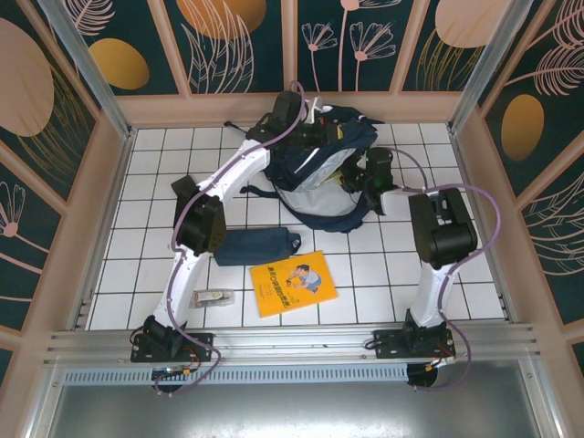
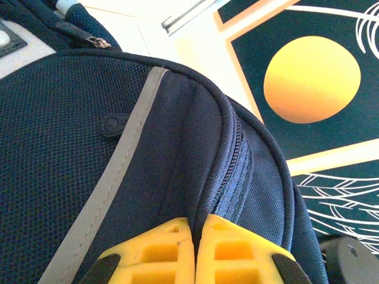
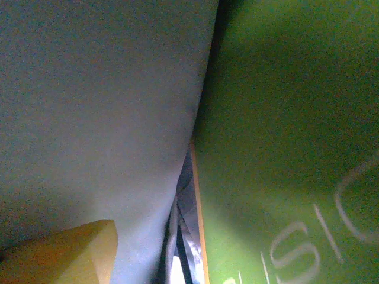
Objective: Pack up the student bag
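Two arms are seen from the top camera reaching over to the student bag (image 1: 319, 196), which is sat at the far middle of the tiled table (image 1: 155, 182), opening up. The left gripper (image 1: 308, 119) is pinching the bag's far top edge, and the right gripper (image 1: 351, 181) is poked down into the opening. Nearer the arm bases, a navy pencil pouch (image 1: 258, 246) and a yellow book (image 1: 292, 284) are laid flat just beside each other, close to the bag. On the left wrist camera, the two yellow fingers (image 2: 154, 251) are pressed together with a fold of the bag's navy fabric pinched between them, right next to a zipper (image 2: 237, 171) and a grey stripe (image 2: 127, 154). On the right wrist camera, one yellow finger (image 3: 65, 254) is seen at the lower left against pale grey lining (image 3: 100, 89), with a green cover (image 3: 284, 118) carrying white lettering to its right. That pincer is spread open.
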`<act>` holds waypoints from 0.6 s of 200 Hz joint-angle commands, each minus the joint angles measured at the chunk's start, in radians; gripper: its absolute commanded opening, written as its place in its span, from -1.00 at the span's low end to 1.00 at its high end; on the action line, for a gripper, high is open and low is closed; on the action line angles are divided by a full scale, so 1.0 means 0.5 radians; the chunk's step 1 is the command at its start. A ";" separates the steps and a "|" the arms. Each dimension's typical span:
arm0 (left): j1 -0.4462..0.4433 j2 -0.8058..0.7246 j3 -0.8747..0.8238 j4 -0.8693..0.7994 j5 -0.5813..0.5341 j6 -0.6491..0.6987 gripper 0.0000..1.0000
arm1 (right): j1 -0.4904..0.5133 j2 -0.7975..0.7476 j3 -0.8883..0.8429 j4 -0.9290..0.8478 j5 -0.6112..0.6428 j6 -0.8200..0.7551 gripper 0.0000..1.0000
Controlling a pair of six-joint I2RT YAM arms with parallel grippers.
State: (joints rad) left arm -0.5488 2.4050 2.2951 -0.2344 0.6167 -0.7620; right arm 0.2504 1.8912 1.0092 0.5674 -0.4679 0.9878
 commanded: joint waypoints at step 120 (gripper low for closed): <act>0.140 -0.456 -0.528 0.362 -0.074 -0.016 0.07 | 0.161 -1.410 -0.508 -1.887 0.100 -1.047 0.67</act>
State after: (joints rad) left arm -0.4953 2.3516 2.1933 -0.1532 0.5964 -0.7868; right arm 0.2657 1.2091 0.7975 -0.2424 -0.3931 0.5179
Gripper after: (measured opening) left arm 0.462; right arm 0.836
